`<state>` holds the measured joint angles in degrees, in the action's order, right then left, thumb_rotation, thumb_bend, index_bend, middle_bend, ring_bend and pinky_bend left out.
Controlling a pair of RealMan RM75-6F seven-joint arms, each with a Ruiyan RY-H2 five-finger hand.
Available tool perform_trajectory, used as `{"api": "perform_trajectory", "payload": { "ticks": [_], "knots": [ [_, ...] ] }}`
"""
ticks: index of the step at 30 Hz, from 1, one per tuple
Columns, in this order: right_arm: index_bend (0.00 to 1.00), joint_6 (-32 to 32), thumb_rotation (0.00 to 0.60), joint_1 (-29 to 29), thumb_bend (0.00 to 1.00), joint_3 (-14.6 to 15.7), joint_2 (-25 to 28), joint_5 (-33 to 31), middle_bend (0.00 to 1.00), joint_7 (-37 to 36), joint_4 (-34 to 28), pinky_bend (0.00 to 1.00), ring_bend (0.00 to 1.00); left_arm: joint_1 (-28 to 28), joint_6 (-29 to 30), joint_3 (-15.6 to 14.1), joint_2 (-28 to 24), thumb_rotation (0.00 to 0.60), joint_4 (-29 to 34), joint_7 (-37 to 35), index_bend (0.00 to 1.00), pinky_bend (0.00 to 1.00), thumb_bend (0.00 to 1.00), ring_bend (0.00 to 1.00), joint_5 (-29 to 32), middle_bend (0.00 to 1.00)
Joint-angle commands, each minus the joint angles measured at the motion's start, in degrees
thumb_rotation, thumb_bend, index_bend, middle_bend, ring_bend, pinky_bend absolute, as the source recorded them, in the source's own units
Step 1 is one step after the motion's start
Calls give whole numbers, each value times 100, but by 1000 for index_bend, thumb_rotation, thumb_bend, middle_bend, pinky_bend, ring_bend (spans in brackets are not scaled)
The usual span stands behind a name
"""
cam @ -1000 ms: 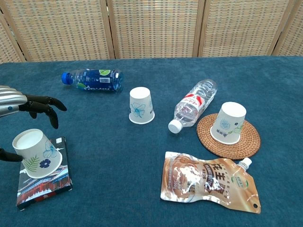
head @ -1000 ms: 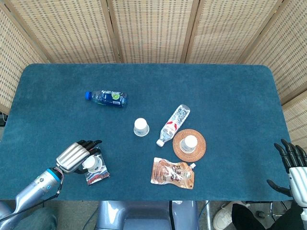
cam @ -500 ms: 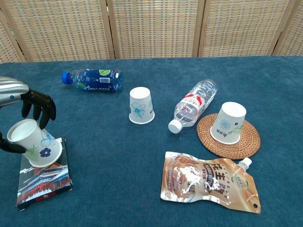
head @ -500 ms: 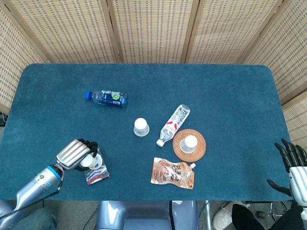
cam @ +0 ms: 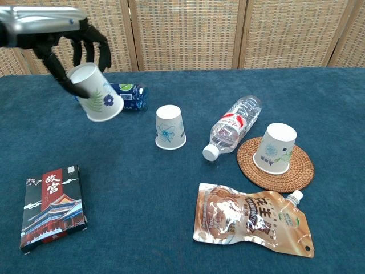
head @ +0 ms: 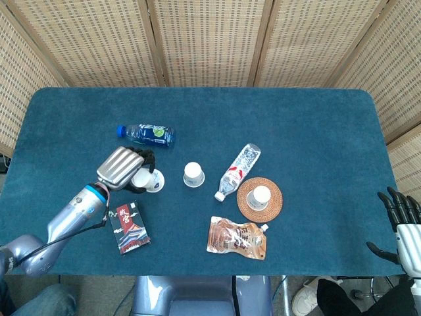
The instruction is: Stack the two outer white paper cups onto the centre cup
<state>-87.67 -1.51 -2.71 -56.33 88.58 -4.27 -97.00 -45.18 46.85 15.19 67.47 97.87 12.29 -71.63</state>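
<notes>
Above blue table [cam: 171,228], left hand [cam: 68,40] around tilted paper cup [cam: 96,94].

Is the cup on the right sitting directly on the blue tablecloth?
No, the right paper cup stands upside down on a round woven coaster, which lies between it and the blue table.

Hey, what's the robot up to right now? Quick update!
Left hand holds one paper cup in the air, left of the centre cup. Right hand open, idle. Third cup waits on its coaster. Path clear.
</notes>
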Motion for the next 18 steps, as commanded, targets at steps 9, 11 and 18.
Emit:
{"api": "perform_trajectory", "payload": {
  "ticks": [9, 11, 18],
  "knots": [
    [1, 211, 600, -90, 0, -43, -19, -167, 0, -19, 56, 0, 0, -1830, -489, 163, 929, 600, -572, 1847, 582, 462, 128, 430, 2840, 373],
    [2, 240, 600, -99, 0, -51, -30, -208, 0, -13, 74, 0, 0, -1960, -461, 114, 1093, 600, -733, 1872, 582, 462, 129, 430, 2995, 373],
    [2, 283, 600, -109, 0, -72, -58, -298, 0, 13, 107, 0, 0, -2324, -489, -64, 1483, 600, -1279, 1973, 583, 462, 129, 430, 3408, 373]
  ]
}}
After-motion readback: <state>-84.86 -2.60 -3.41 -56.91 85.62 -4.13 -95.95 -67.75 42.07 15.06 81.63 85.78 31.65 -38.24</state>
